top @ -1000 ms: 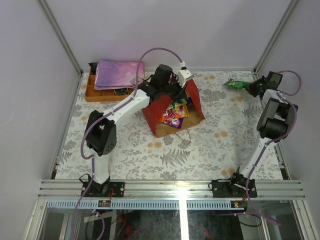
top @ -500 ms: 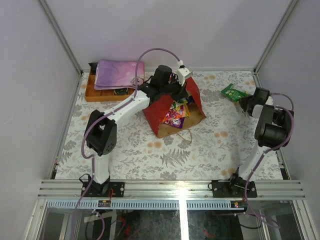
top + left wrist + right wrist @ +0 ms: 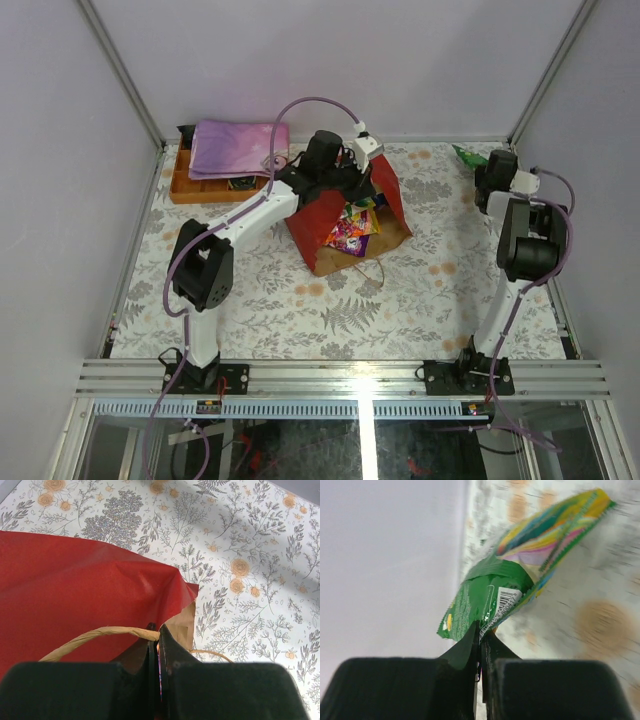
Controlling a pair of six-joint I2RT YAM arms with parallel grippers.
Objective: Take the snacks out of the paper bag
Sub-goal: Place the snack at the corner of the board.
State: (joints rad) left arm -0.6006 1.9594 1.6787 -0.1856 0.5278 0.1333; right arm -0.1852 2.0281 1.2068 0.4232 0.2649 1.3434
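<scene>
The paper bag, red outside and brown inside, lies on its side mid-table with its mouth toward the front. Colourful snack packets show in the mouth. My left gripper is shut on the bag's upper rim beside a loop handle; the red wall fills the left part of the left wrist view. My right gripper is shut on a green snack packet at the far right corner; in the right wrist view the packet hangs from my closed fingers, blurred.
A wooden box with a pink-purple cloth stands at the far left. The enclosure walls and frame posts stand close to the right gripper. A floral cloth covers the table.
My right gripper has swung with the green packet, first toward the table's middle and then back toward the far right corner. The left gripper and the bag have stayed put.
</scene>
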